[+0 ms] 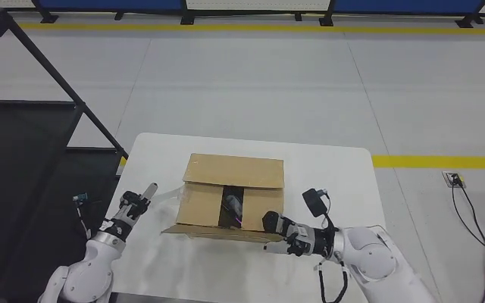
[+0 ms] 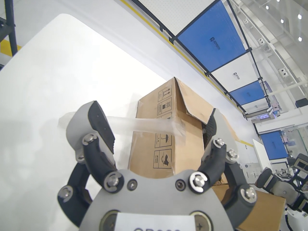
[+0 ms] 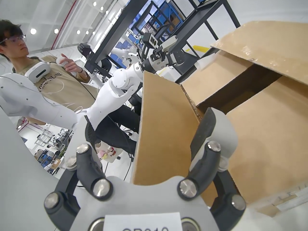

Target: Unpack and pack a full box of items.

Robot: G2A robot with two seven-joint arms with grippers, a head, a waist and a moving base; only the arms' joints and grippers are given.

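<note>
A cardboard box stood near the middle of the white tabletop with its top partly open. The far flap lay across the far part of the opening, the near flap was folded outward on the near side, and a dark slot showed between the side flaps. The contents were hard to make out: something dark with a touch of purple sat in the slot, and the rest was hidden under the flaps. The right pincer sat at the right end of the near flap, by the box's near right corner. In the right wrist view this pincer was released, its fingers spread wide with the near flap passing between them. One finger lay close against the flap's corrugated edge, though I could not tell whether it touched; the other was well apart from the card. The left pincer was over the tabletop to the left of the box, apart from it. In the left wrist view that pincer was also released, fingers wide. A strip of clear tape ran from the box's corner across one finger; I could not tell whether it stuck to the pad.
</note>
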